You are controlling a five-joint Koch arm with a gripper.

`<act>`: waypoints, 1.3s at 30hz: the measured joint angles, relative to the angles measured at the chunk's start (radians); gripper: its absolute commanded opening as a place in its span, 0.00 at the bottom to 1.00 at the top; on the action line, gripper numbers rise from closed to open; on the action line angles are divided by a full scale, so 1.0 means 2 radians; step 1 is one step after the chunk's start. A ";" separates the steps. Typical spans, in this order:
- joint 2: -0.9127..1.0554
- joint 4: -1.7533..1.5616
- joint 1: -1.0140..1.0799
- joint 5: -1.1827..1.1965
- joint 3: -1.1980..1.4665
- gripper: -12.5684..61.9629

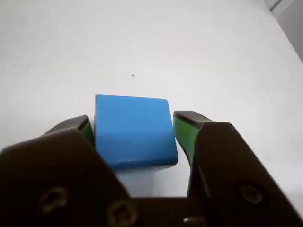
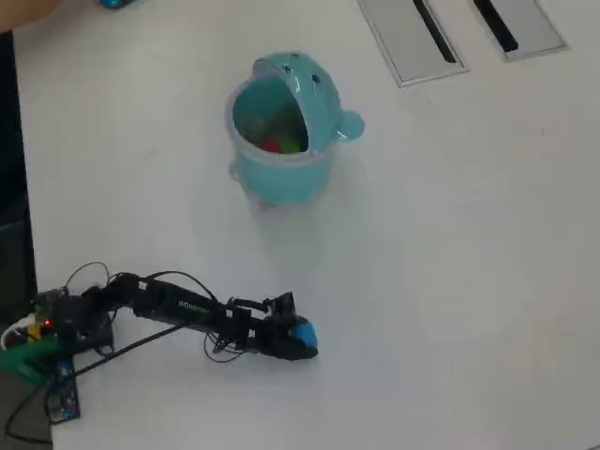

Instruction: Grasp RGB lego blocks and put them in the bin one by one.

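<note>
The blue block [image 1: 134, 130] sits on the white table between my gripper's [image 1: 133, 118] green-padded jaws. The left pad touches its side; a thin gap shows between the block and the right pad [image 1: 182, 132], so the gripper is open around it. In the overhead view the gripper [image 2: 298, 339] is low on the table with the blue block [image 2: 305, 332] at its tip, well below the bin. The teal bin [image 2: 281, 173] stands upright with its lid tipped open. The red block [image 2: 271, 144] and the yellow-green block [image 2: 290, 142] lie inside it.
Two flat grey slotted panels [image 2: 410, 37] [image 2: 520, 23] lie at the top right. The arm's base and wires [image 2: 52, 333] sit at the left edge. A small blue object [image 2: 116, 3] shows at the top left. White table surrounds the gripper.
</note>
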 measured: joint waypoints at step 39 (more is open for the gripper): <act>0.130 0.022 -0.028 0.104 0.026 0.34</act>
